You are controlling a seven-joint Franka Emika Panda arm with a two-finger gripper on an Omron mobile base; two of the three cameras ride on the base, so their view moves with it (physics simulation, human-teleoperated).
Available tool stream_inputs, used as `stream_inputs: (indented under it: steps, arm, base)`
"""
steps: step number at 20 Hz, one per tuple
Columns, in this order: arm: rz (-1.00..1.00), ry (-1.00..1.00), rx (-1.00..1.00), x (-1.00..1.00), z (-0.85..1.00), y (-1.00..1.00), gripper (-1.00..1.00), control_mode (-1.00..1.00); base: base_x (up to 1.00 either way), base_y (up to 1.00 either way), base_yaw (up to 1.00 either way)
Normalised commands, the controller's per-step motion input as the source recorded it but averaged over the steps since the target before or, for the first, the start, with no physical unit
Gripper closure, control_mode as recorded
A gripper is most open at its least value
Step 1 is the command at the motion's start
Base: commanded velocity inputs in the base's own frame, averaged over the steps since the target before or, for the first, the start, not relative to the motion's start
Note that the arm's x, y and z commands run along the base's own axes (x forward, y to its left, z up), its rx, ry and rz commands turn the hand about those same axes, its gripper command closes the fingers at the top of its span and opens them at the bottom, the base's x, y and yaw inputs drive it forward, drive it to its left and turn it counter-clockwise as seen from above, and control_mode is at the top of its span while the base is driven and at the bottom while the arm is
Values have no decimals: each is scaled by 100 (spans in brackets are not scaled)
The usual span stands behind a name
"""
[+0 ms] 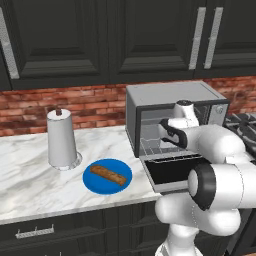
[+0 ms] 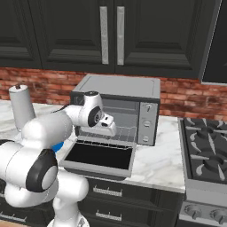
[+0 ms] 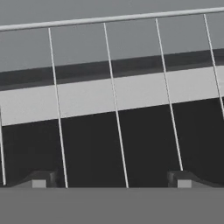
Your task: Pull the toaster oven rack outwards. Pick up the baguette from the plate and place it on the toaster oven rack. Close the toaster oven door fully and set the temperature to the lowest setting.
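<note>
Baguette [image 1: 107, 174] on plate [image 1: 92, 182], toaster oven door [image 2: 99, 156] down, jaws apart over rack [image 3: 113, 87]

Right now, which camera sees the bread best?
The left base view: the bread lies whole on the blue plate, nothing covering it. In the right base view the robot's arm hides it, leaving a sliver of plate. The hand view looks at oven rack wires instead.

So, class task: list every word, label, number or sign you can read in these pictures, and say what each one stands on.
None can be read.
The toaster oven panel has small round knobs with no legible marks; they are too small to tell.
The paper towel roll, plate and cabinets carry no text.
</note>
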Motion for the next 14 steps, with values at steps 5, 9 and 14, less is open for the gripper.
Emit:
stream_inputs:
  steps: [5, 9, 14]
  arm:
    - [0, 0, 2, -45, 82, 5, -100, -100]
    - [15, 4, 6, -54, 67, 70, -100, -100]
    - [45, 1, -1, -82, 13, 100, -100, -100]
  base:
    - [0, 0, 0]
    - [0, 0, 0]
    - [0, 0, 0]
